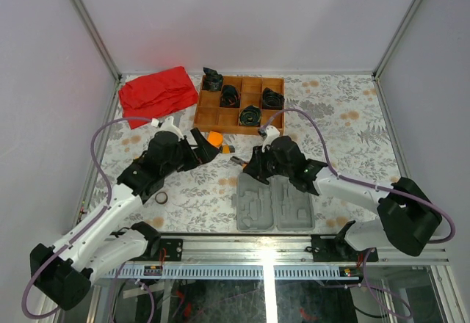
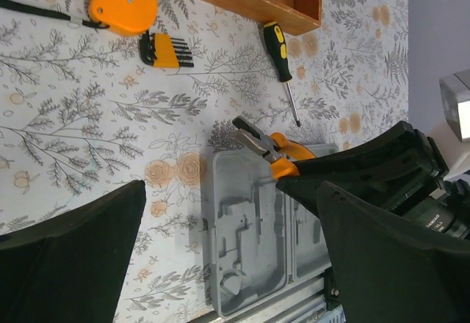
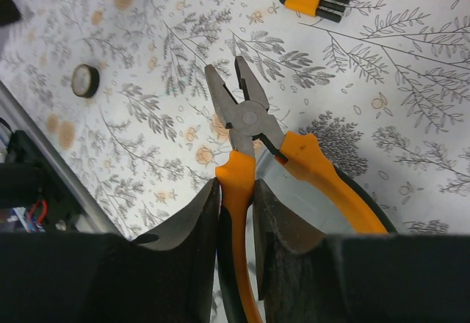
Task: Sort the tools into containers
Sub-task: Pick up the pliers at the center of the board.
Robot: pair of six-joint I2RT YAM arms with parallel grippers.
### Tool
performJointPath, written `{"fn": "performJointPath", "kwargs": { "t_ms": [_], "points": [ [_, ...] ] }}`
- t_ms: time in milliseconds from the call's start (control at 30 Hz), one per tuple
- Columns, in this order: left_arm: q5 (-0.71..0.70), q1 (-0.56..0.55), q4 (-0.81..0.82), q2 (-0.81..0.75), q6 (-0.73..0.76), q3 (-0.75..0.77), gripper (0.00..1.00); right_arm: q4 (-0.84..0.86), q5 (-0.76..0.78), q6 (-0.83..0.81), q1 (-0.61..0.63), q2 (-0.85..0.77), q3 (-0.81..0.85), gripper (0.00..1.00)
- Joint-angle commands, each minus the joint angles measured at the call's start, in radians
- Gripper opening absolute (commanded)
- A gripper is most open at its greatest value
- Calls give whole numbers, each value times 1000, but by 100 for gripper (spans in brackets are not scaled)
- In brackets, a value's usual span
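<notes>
Orange-handled pliers [image 3: 246,117] hang over the top left corner of the open grey case [image 1: 274,204], and my right gripper [image 3: 236,198] is shut on one handle. In the top view the right gripper [image 1: 248,164] sits at the case's far edge. My left gripper [image 2: 231,213] is open with nothing between its fingers. It hovers by the round orange tape measure [image 1: 215,139]. A yellow hex key set [image 2: 165,49] and a black-and-yellow screwdriver [image 2: 279,44] lie on the cloth. The case's moulded recesses [image 2: 253,235] hold no tools. A thin black ring [image 1: 161,199] lies left of the case.
A brown wooden compartment tray [image 1: 241,105] with black coiled bundles stands at the back. A crumpled red cloth [image 1: 156,92] lies at the back left. The metal rail [image 1: 264,244] runs along the near edge just in front of the case.
</notes>
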Motion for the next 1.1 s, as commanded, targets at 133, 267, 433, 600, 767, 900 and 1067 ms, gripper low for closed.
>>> {"fn": "performJointPath", "kwargs": {
  "t_ms": [133,267,433,600,767,900,1067],
  "points": [
    [105,4,195,34,-124,-60,97,302,109,195,49,-83,-98,0],
    [157,2,249,80,-145,-79,93,334,147,224,80,-92,-96,0],
    [167,-1,300,98,-167,-102,91,361,199,264,121,-106,-85,0],
    [158,-12,314,130,-182,-92,88,397,210,259,161,-98,-62,0],
    [130,-34,317,153,-196,-79,85,437,220,254,194,-97,-57,0],
    [113,-60,317,169,-209,-76,81,469,250,243,221,-104,-58,0],
    [90,-81,317,169,-231,-84,71,492,283,241,242,-99,-49,0]
  ]
}}
